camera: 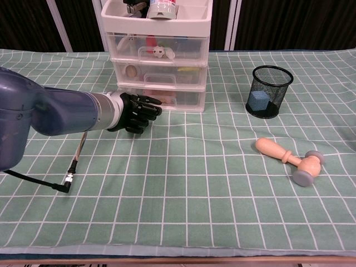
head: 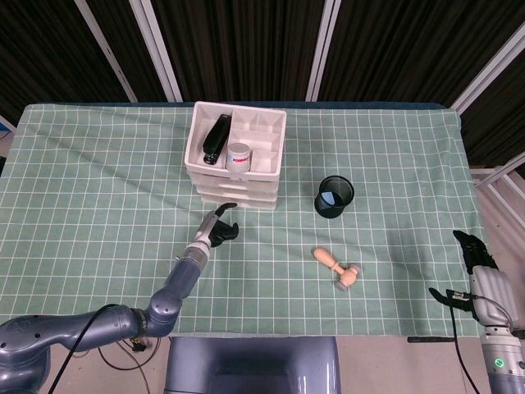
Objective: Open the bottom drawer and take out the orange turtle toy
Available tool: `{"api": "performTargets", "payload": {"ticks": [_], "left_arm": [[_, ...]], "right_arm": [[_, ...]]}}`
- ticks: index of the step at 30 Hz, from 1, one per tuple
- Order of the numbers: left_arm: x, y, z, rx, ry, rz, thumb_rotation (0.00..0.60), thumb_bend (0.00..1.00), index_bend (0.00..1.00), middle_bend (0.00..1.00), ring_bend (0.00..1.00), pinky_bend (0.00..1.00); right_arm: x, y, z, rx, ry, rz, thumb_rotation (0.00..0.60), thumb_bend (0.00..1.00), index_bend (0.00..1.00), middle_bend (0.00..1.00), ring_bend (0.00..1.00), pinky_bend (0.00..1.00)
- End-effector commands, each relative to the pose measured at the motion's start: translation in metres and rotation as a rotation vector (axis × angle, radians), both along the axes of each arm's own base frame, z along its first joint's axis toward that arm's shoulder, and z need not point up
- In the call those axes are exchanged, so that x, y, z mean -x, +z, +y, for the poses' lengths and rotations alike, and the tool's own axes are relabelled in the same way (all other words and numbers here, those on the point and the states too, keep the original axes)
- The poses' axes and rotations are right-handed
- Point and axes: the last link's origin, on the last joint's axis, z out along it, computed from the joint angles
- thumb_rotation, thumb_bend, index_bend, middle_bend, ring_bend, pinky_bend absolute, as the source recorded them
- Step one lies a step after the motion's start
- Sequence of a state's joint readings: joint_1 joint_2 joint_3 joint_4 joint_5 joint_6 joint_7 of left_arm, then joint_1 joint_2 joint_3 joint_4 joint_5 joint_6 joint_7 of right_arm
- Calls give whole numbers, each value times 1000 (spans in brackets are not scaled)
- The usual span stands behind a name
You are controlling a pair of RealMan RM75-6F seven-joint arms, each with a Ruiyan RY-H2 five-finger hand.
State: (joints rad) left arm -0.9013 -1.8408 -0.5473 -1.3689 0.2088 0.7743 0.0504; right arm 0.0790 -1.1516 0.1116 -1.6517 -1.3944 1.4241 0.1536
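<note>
Green checked cloth covers the counter (camera: pixel 183 183), with dark slatted panels behind it. Toward the back stands a white drawer unit (camera: pixel 160 61) of three clear-fronted drawers, all closed, with an open tray on top holding a black stapler-like object (head: pixel 217 138) and a small white jar (head: pixel 238 156). Through the front of the bottom drawer (camera: pixel 167 98) something orange-pink shows, likely the orange turtle toy (camera: pixel 164 100), though its shape is too blurred to make out. The upper drawers hold small, mixed items I cannot identify.

To the right of the unit sits a black mesh cup (camera: pixel 271 91) with a blue block (camera: pixel 257 101) inside. Nearer the front edge lies a wooden toy hammer (camera: pixel 290 161), well apart from the drawers.

The left hand (camera: pixel 135 111) hovers just in front of the bottom drawer's left corner, its fingers (camera: pixel 151 102) loosely curled and holding nothing. The right hand (head: pixel 477 269) hangs off the counter's right edge, empty, fingers apart.
</note>
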Motion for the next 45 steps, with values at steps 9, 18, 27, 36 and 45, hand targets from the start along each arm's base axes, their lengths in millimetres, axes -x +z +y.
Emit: {"api": "performTargets", "payload": {"ticks": [9, 18, 27, 36, 45], "left_arm": [[-6, -10, 6, -12, 17, -51, 600, 598, 142, 1000, 1000, 1000], [-8, -19, 6, -1, 66, -102, 600, 596, 142, 1000, 1000, 1000], [-10, -25, 5, -12, 79, -137, 600, 594, 143, 1000, 1000, 1000], [-14, -31, 7, -6, 79, -152, 600, 594, 168, 1000, 1000, 1000], [-15, -35, 7, 7, 71, -145, 600, 594, 239, 1000, 1000, 1000]], "right_arm": [[0, 0, 0, -1, -2, -8, 600, 92, 0, 93, 0, 185], [0, 0, 0, -1, -7, -15, 600, 92, 0, 93, 0, 184], [0, 0, 0, 0, -9, -19, 600, 92, 0, 93, 0, 185], [0, 0, 0, -1, -10, -22, 600, 92, 0, 93, 0, 184], [-1, 0, 0, -2, -12, -25, 600, 92, 0, 93, 0, 185]]}}
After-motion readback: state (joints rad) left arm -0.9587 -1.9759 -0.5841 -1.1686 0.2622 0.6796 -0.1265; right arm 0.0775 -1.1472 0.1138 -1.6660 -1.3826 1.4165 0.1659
